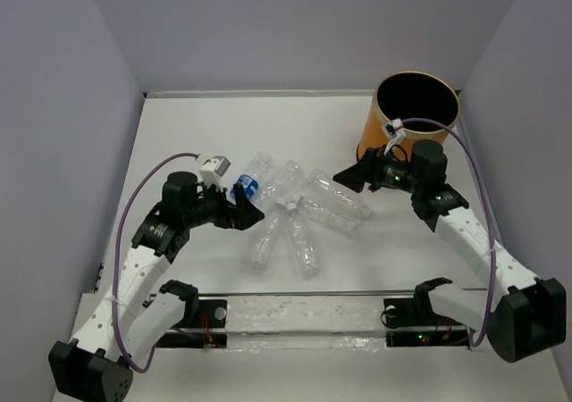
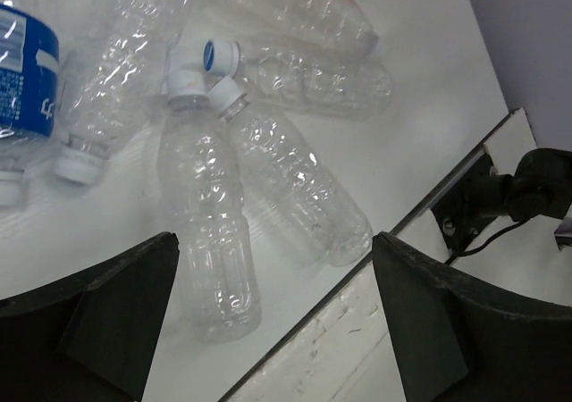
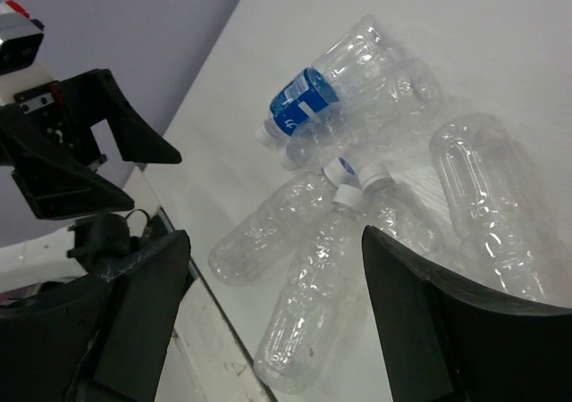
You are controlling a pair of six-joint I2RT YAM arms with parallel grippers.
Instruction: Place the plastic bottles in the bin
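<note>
Left gripper (image 1: 253, 209): fingers spread wide, nothing between them; held above the table at the left edge of the bottle heap, pointing right.
Right gripper (image 1: 345, 179): fingers spread wide, nothing between them; held above the right end of the heap, pointing left, with the bin just behind it.
Blue-labelled bottle (image 1: 245, 188): lies on its side just beside the left gripper, at the far left of the heap; clear body, white cap end towards the near side.
Bottles (image 1: 304, 246): clear, crinkled, all lying flat in one loose heap at the middle of the table, several touching or overlapping.
Near pair: two bottles side by side, bases towards the near edge, necks meeting at the heap's centre.
Caps: two white (image 2: 188, 82), one blue-topped (image 2: 214, 55), close together where the necks meet.
Right bottle (image 1: 335, 204): lies slantwise below the right gripper.
Far bottle (image 1: 284, 180): one more lies slantwise beside the blue-labelled one.
Bin (image 1: 375, 136): orange cylinder, upright, gold rim, dark inside; far right of the table, apart from the heap.
Table (image 1: 179, 125): white, flat.
Strip (image 1: 304, 313): clear and glossy, runs along the near edge between the arm bases.
</note>
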